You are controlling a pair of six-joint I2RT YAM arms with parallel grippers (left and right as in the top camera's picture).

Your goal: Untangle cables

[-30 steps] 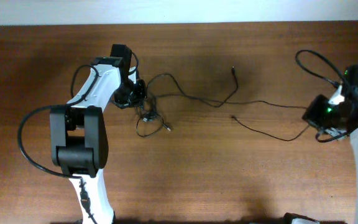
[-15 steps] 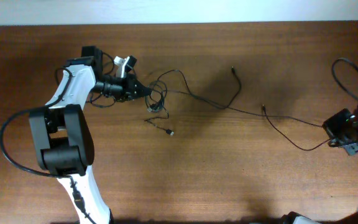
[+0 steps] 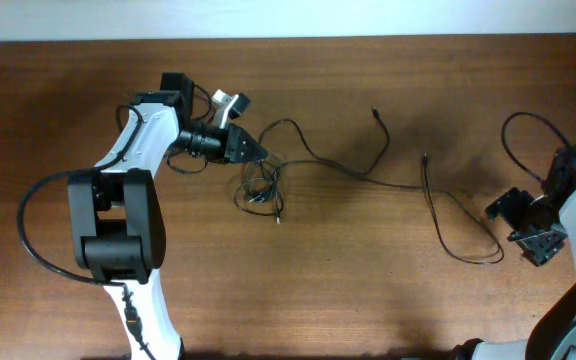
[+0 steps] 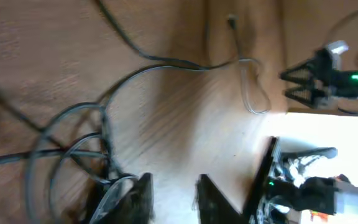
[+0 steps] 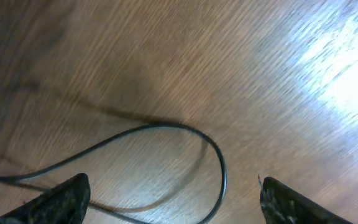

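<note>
Toward 9 o'clock from the middle of the table, the knot in the cables is being faced by the left gripper, its claw narrow with nothing seen inside. The right gripper is being held wide above a loose loop, gripping nothing. A single strand beside the knot is judged best pinched and drawn slowly toward 3 o'clock. The cables are lying along the 9-to-3 line, and one plug is pointing to 12.

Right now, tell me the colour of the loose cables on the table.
Black. The cables show clearest in the overhead view.
</note>
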